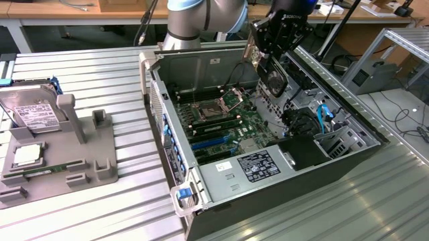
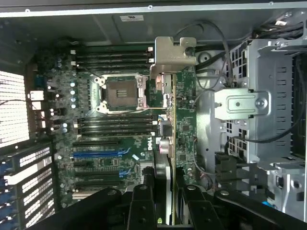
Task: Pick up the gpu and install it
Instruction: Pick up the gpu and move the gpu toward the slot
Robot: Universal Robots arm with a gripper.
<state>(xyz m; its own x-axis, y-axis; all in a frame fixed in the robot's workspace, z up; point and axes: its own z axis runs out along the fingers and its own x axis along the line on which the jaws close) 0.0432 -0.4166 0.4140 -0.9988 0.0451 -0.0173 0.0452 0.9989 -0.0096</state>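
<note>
1. Pincer (image 1: 268, 63) (image 2: 165, 187): black, two-fingered, on the grey-and-blue arm. The jaws stand partly closed and clamp the card listed next. Black fingers (image 2: 143, 196) press its two faces.

2. The gpu (image 1: 272, 80) (image 2: 168, 96): a thin, flat dark expansion card with a round fan on one face. It is held on edge between the pincer's fingers and hangs from them into the mouth of the open case. A narrow silvery metal bracket (image 2: 173, 52) sits at one end. Whether its lower edge touches anything beneath cannot be told.

3. Green motherboard (image 1: 228, 125) (image 2: 120, 158): directly under the pincer, lying on the floor of the case.
   - Square processor socket with a metal frame (image 1: 209, 108) (image 2: 120, 91), just beside the line of the held card.
   - Blue expansion slots (image 1: 208, 143) (image 2: 96, 154), near.

4. Silvery perforated drive cage (image 2: 268, 105): on the other side of the card from the socket.

5. Dark open computer case (image 1: 348, 155): it surrounds everything below the pincer. A grey power supply box with a black label (image 1: 258, 165) lies at its near end.

6. Ribbed metal counter (image 1: 134, 201): carries the case.

7. Grey moulded parts holder (image 1: 87, 150): well apart from the pincer, toward the exterior view's left. It holds three parts:
   - a boxy silver hard drive with a white label (image 1: 30, 108);
   - a square silvery chip (image 1: 27, 154);
   - a narrow green memory stick (image 1: 40, 173).
</note>
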